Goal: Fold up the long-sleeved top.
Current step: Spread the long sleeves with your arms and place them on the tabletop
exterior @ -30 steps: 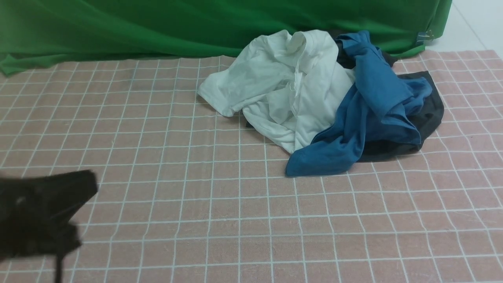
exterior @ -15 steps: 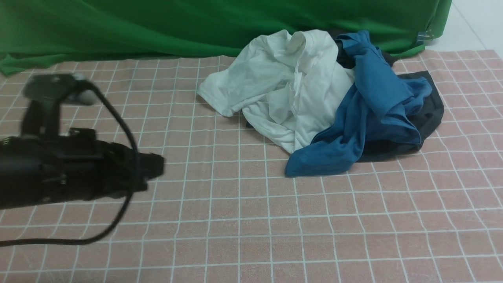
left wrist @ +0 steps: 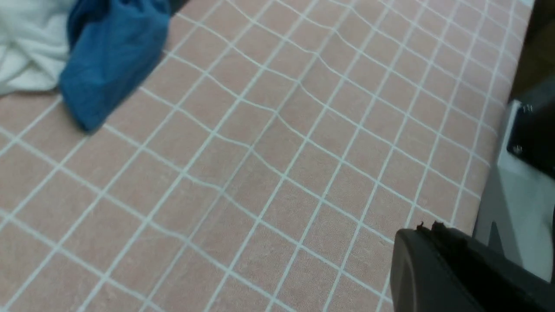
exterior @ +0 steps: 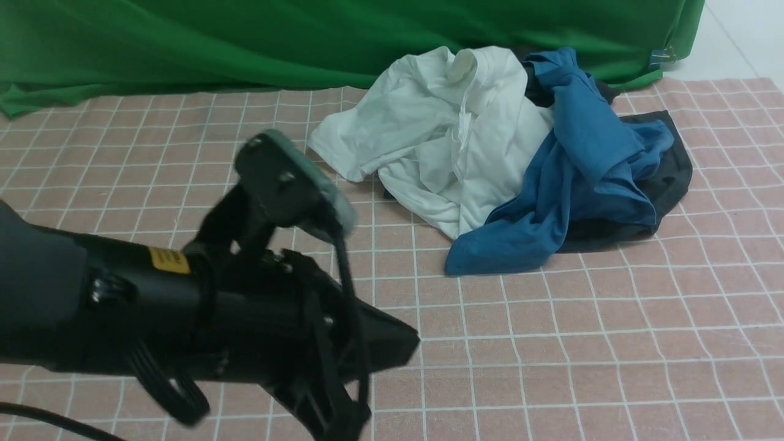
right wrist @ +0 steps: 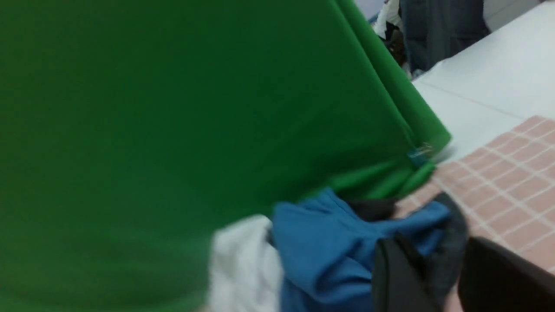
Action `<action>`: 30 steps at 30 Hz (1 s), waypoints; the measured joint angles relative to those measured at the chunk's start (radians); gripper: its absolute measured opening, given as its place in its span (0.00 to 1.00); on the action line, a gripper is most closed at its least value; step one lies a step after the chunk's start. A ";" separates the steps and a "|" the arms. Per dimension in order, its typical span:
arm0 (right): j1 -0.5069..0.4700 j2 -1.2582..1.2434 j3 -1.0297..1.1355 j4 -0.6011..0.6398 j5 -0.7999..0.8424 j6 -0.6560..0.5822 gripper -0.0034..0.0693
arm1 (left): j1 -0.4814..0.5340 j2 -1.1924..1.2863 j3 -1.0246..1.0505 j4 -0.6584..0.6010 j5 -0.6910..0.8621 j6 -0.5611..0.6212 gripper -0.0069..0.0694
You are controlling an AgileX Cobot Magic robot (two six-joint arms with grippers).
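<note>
The left arm (exterior: 153,312) had swept in from the left edge. A second before, only a dark blur showed at the lower left. Half a second before, the arm reached partway in. Now it filled the near left corner of the front view, and the left tool (exterior: 407,340) reached about mid-width, well above the checked cloth (exterior: 582,355) on the tabletop. The camera (exterior: 288,177) on its wrist had swung closer to the pile as well.

The left tool's jaws were pressed together with nothing between them, above bare pink squares short of the clothes. The pile itself had not shifted. The white shirt (exterior: 441,135) lay at the far middle, with the blue top (exterior: 588,159) draped over its right side. The dark grey garment (exterior: 674,177) lay under and to the right of the blue, and all three sat just in front of the green backdrop (exterior: 245,43).

The right tool (right wrist: 435,260) appeared only in its own wrist camera. Its two fingers were spread and empty, pointing towards the blue and grey cloth.

Where the long-sleeved top lay could not be told. The only black cloth in sight was a small patch (exterior: 534,92) at the back of the pile, between the white shirt and the blue top, too little to identify.
</note>
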 joint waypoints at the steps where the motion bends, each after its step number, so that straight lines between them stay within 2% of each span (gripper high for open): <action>1: 0.003 0.000 0.000 0.002 0.010 0.025 0.37 | -0.006 0.000 -0.003 0.006 -0.004 -0.002 0.11; 3: 0.018 0.009 -0.020 0.008 0.082 0.051 0.34 | -0.013 0.000 -0.011 0.022 -0.021 -0.003 0.11; 5: 0.065 0.054 -0.119 0.010 0.222 0.019 0.30 | -0.017 0.011 -0.035 0.043 -0.052 -0.003 0.11; 12: 0.225 0.361 -0.516 -0.004 0.693 -0.302 0.26 | -0.018 0.155 -0.189 0.156 -0.064 -0.017 0.11; 16: 0.262 0.517 -0.653 -0.040 0.879 -0.391 0.26 | -0.018 0.252 -0.271 0.169 -0.064 -0.024 0.11; 21: 0.269 0.592 -0.701 -0.117 0.950 -0.418 0.26 | -0.034 0.386 -0.393 0.207 -0.027 -0.038 0.11; 27: 0.269 0.595 -0.705 -0.169 0.969 -0.432 0.28 | -0.107 0.547 -0.554 0.366 0.025 -0.159 0.11; 30: 0.269 0.595 -0.707 -0.175 0.974 -0.443 0.28 | -0.107 0.607 -0.621 0.414 0.026 -0.199 0.12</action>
